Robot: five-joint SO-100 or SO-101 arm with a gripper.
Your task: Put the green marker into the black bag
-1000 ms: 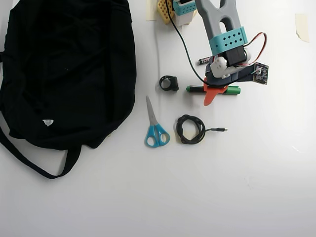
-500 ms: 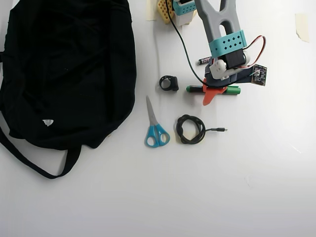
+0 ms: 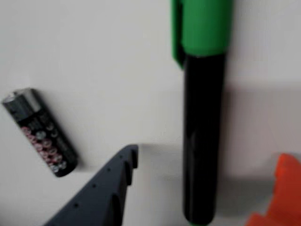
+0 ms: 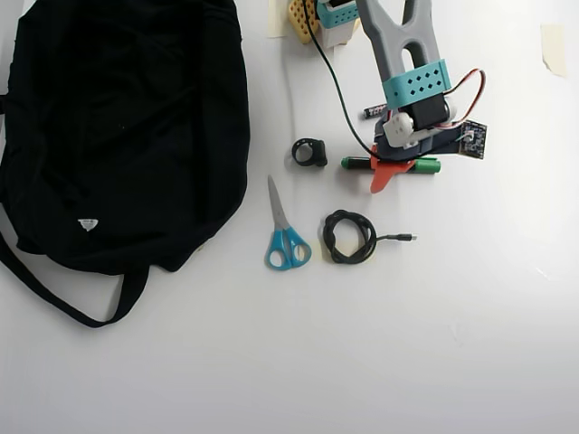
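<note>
- The slim green marker with a black barrel and bright green cap (image 4: 391,165) lies flat on the white tabletop (image 4: 434,325), well to the right of the big floppy black fabric bag (image 4: 118,127) in the overhead view.
- The tool (image 4: 387,165) sits low over the marker's middle.
- In the wrist view, the marker (image 3: 202,141) lies in the gap between one dark blue finger (image 3: 101,197) and one orange finger (image 3: 277,197). Neither finger touches it, so the tool is released.
- A short black battery (image 3: 41,133) lies left of the marker in the wrist view.
- Blue-handled scissors (image 4: 284,231) and a coiled black cable (image 4: 351,237) lie nearer, the scissors between marker and bag.
</note>
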